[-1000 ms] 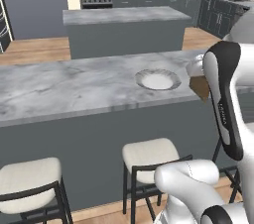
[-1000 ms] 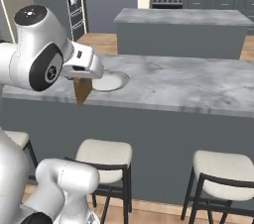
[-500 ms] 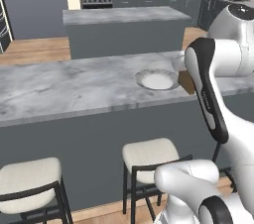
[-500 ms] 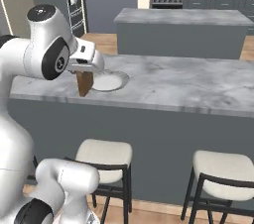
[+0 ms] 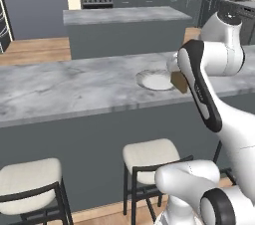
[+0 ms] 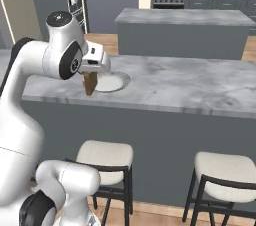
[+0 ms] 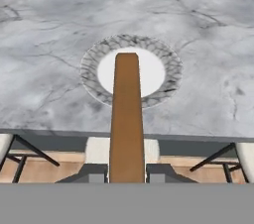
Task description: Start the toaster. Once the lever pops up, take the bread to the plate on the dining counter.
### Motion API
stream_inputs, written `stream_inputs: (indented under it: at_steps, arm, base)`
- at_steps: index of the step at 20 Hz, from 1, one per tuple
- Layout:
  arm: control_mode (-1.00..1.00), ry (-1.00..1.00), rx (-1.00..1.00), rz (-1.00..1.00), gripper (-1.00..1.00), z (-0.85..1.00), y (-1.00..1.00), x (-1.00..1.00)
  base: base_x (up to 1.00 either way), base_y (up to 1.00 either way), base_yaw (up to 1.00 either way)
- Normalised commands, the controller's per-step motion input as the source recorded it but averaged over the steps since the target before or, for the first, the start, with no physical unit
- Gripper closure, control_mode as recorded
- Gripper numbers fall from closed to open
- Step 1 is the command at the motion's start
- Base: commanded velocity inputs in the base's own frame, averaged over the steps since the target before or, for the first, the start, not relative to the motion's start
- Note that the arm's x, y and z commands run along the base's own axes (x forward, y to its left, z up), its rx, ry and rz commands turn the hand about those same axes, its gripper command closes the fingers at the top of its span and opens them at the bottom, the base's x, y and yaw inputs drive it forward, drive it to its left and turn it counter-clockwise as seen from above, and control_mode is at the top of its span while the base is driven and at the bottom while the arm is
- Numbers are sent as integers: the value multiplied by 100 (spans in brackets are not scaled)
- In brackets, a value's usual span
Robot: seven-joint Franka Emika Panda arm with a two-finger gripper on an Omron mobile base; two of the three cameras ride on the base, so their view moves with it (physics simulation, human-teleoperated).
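Camera arrangement: two base views and one hand view.
Both base views look forward and down from behind the arm, left and right, sharing the dining counter and plate; the hand view looks closely along the gripper onto that plate.

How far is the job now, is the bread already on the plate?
Done: the bread is out of the toaster and has reached the dining counter. In hand: the gripper is shut on the slice, holding it on edge at the plate's near rim. Left: lay it on the plate and let go.
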Motion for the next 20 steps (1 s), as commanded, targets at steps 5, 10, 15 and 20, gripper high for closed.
stream_inputs:
  at_steps: [5, 10, 15, 20]
  arm:
    - [-100, 0, 1, 4, 100, -3, 0, 39]
    - [-100, 3, 0, 0, 100, 0, 0, 41]
    - [-100, 7, 0, 0, 100, -4, 2, 40]
    - [-100, 10, 0, 0, 100, -11, 4, 35]
  base:
    - [0, 0, 0]
    - [0, 0, 0]
    - [0, 0, 0]
    - [0, 0, 0]
